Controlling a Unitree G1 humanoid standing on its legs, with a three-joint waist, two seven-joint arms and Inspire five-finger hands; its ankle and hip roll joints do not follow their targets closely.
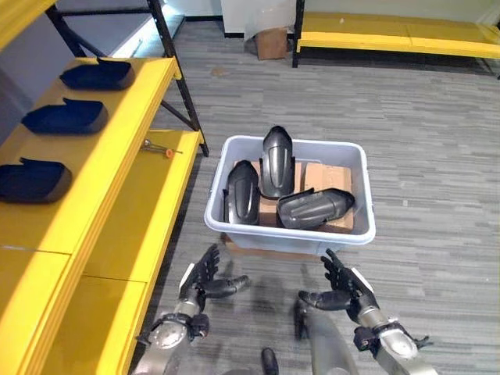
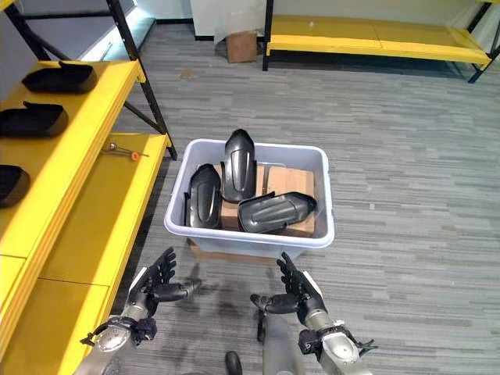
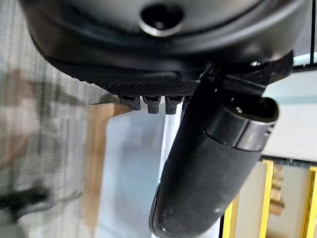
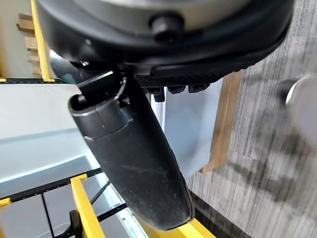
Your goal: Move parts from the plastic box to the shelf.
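Box: pale grey plastic box (image 1: 291,233) on floor, holding three black moulded shell parts (image 1: 276,161).
Shelf: yellow metal shelf (image 1: 117,148), three dark parts (image 1: 65,116) on top tier.
Left hand (image 1: 205,279): fingers spread, empty, near box.
Right hand (image 1: 344,291): fingers spread, empty.

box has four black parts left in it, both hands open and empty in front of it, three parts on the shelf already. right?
Not quite: the left eye view shows three black parts in the plastic box, not four. The rest stands: left hand and right hand are open and empty in front of it, with three parts on the shelf.
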